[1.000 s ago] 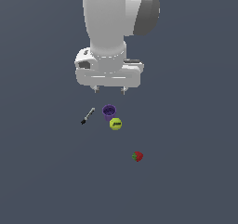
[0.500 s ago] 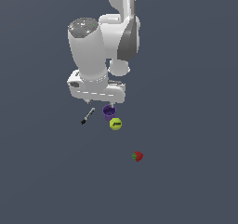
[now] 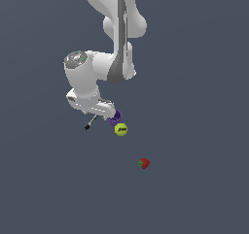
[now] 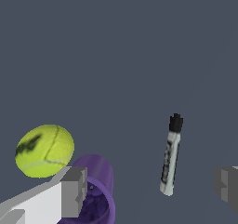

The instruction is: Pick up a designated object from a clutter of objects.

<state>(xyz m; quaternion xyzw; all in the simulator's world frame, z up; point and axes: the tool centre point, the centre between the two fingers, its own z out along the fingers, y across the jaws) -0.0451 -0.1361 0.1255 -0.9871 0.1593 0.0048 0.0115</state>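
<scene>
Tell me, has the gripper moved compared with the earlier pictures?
Yes. The gripper has come down and toward the exterior view's left, now low beside the purple cup, over the grey-black stick tool.

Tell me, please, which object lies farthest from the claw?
The red strawberry, lying alone, apart from the cup, ball and stick tool clustered under the claw.

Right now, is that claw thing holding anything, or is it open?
Gripper: open, holding nothing; its fingers straddle the stick tool without touching it.

Stick tool [image 4: 170, 158] beside cup [image 4: 95, 190], ball [image 4: 44, 149] touching cup — strawberry [image 3: 143, 163] well apart
</scene>
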